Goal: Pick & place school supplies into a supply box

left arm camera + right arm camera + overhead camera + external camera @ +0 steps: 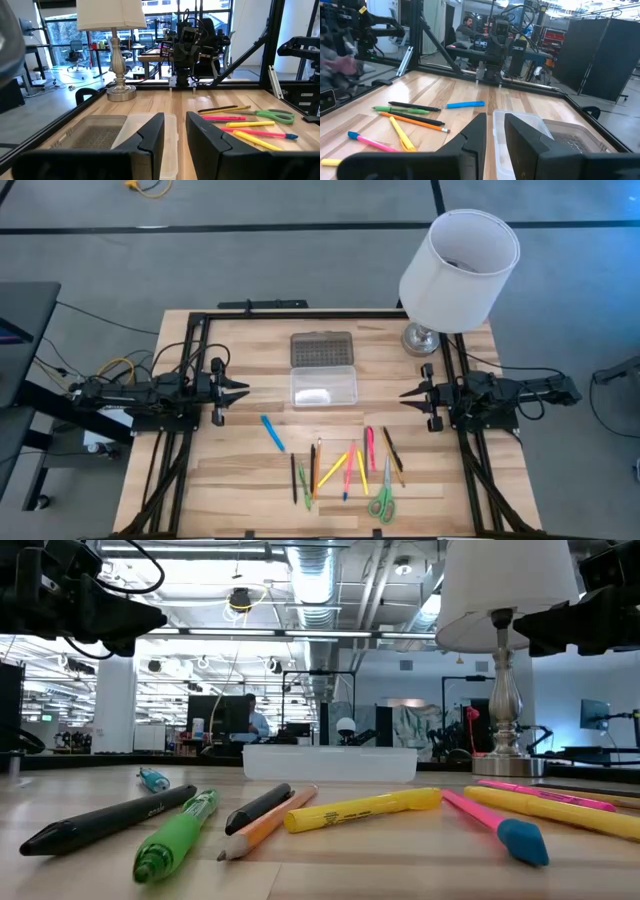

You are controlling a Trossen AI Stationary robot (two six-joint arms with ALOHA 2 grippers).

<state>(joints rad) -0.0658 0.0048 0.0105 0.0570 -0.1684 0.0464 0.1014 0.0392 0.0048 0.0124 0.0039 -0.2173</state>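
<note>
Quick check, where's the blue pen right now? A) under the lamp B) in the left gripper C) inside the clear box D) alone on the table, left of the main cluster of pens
D: the blue pen lies by itself on the wood, between the supply box and the cluster of pens, off to the cluster's left, with no gripper near it.

High view: overhead, looking straight down, far enough off to take in the whole desk and floor around it. The supply box sits mid-frame, the lamp upper right.

Low view: at desk-top level, facing level across into the room; pens lie close to the lens, the supply box and lamp farther back.

Left wrist view: low over the desk, facing across it; the opposite arm is at upper centre.

Right wrist view: same, facing the opposite way.

All four views share the supply box and pens.
</note>
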